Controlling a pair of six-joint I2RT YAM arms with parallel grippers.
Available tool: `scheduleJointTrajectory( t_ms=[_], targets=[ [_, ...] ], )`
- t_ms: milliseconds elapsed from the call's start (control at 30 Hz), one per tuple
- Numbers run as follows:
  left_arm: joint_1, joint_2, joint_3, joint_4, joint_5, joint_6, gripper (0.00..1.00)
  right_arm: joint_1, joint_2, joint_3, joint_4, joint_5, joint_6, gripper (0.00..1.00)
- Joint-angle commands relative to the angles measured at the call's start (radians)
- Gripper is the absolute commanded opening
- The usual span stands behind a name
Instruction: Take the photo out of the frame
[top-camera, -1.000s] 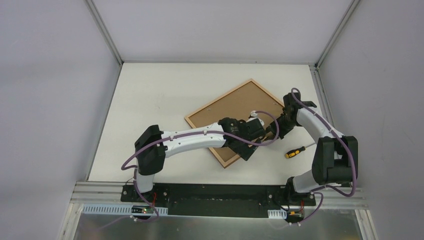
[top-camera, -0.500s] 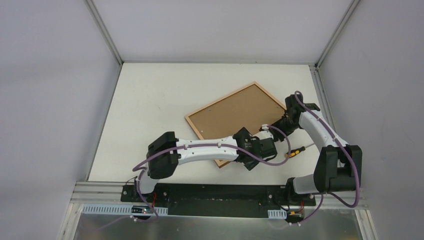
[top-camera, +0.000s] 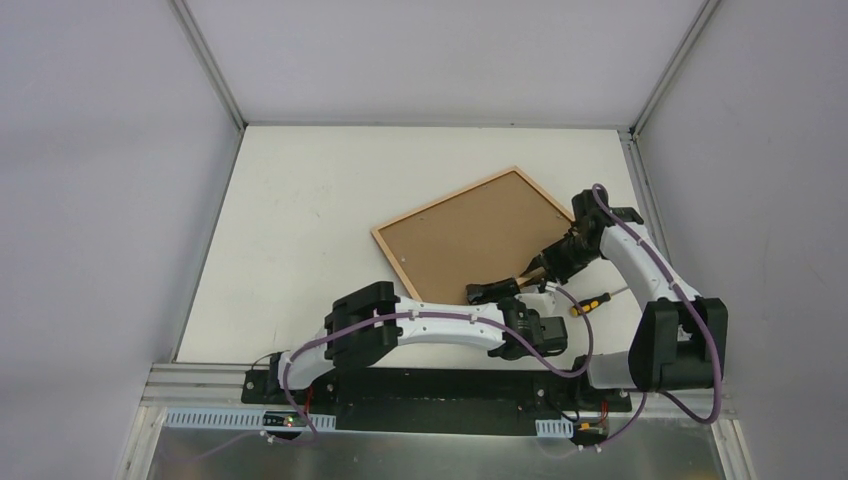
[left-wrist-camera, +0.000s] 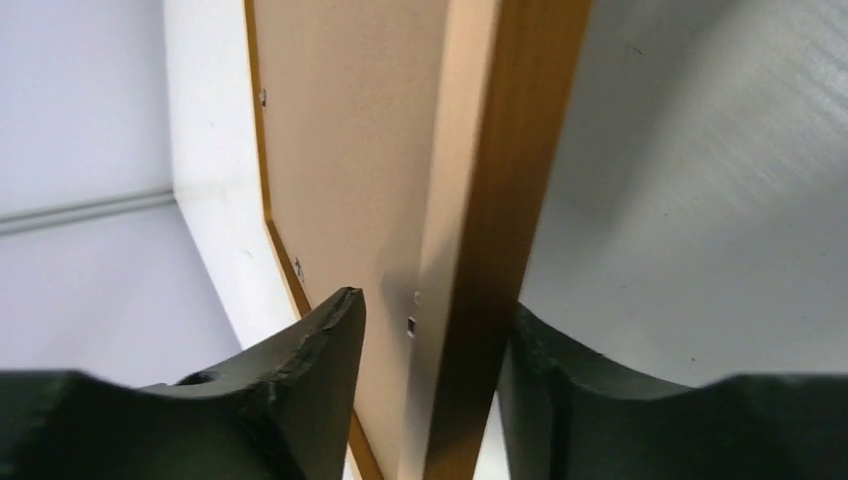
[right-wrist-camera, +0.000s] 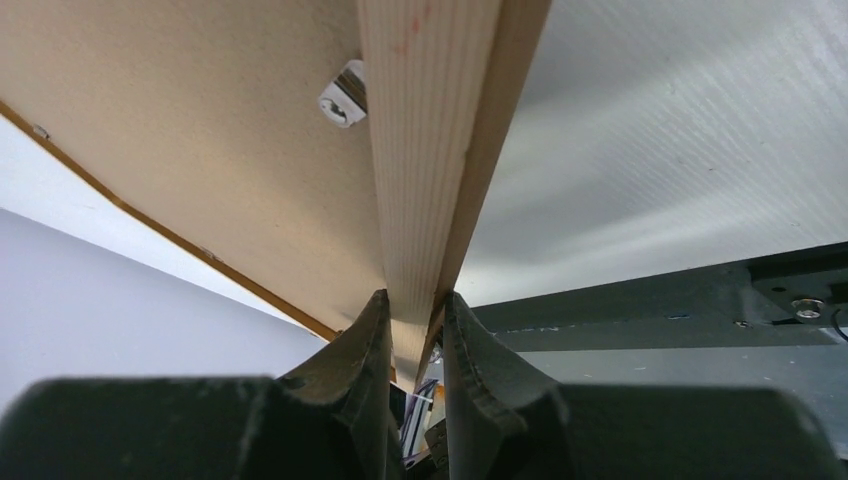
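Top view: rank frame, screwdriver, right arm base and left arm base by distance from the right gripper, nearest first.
From the right gripper:
1. frame: clamped in the fingers at its near-right edge.
2. screwdriver: lying just right of the gripper, slightly nearer the bases.
3. right arm base: near edge, right side.
4. left arm base: near edge, far left.

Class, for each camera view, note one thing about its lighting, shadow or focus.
Top external: even soft light, sharp throughout, little shadow around the frame. Left wrist: the left gripper's fingers are near-black, underexposed; the table is bright on one side of the frame, shaded grey on the other. Right wrist: the frame's wood grain is crisp, the right gripper's fingers are dark silhouettes.
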Motion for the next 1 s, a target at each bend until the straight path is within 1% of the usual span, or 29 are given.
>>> scheduleJointTrajectory(
  t_ms=[0,67,133,200,233,300,333,400,433,533,567,600,767,867,967],
  targets=[
    [0.007,-0.007,0.033,-0.036,-0.108,0.072,0.43,0.002,-0.076,0.041,-0.03,-0.074,0.014,0.0],
    [0.007,-0.013,0.036,-0.039,-0.098,0.085,0.33,0.002,-0.085,0.039,-0.029,-0.074,0.009,0.0],
    [0.007,-0.028,0.039,-0.039,-0.073,0.09,0.18,0.002,-0.094,0.047,-0.021,-0.083,-0.013,0.0],
    [0.007,-0.046,0.043,-0.041,-0.051,0.091,0.09,0.004,-0.097,0.084,-0.026,-0.087,-0.06,0.0],
    [0.007,-0.056,0.044,-0.042,-0.041,0.091,0.07,0.004,-0.099,0.109,-0.036,-0.087,-0.093,0.09],
    [0.007,-0.083,0.046,-0.053,-0.023,0.092,0.03,0.007,-0.107,0.193,-0.08,-0.062,-0.161,0.45],
    [0.007,-0.095,0.05,-0.062,-0.015,0.095,0.0,0.008,-0.116,0.238,-0.1,-0.045,-0.195,0.59],
    [0.009,-0.119,0.069,-0.086,-0.009,0.094,0.0,0.01,-0.143,0.332,-0.123,-0.003,-0.242,0.77],
    [0.009,-0.132,0.074,-0.095,0.001,0.099,0.0,0.01,-0.157,0.384,-0.136,0.015,-0.261,0.84],
    [0.015,-0.165,0.106,-0.13,0.023,0.096,0.0,0.011,-0.171,0.522,-0.171,0.039,-0.297,0.97],
    [0.023,-0.174,0.122,-0.142,0.04,0.089,0.0,0.009,-0.17,0.565,-0.189,0.058,-0.298,0.99],
    [0.031,-0.18,0.147,-0.172,0.047,0.07,0.0,0.009,-0.17,0.605,-0.208,0.078,-0.296,0.99],
    [0.104,-0.157,0.345,-0.393,0.144,-0.039,0.0,0.009,-0.194,0.774,-0.257,0.143,-0.281,0.99],
    [0.151,-0.175,0.41,-0.436,0.21,-0.072,0.0,0.008,-0.196,0.841,-0.275,0.162,-0.276,0.99],
    [0.2,-0.21,0.444,-0.436,0.291,-0.098,0.0,0.009,-0.196,0.861,-0.274,0.163,-0.281,0.99]
  ],
)
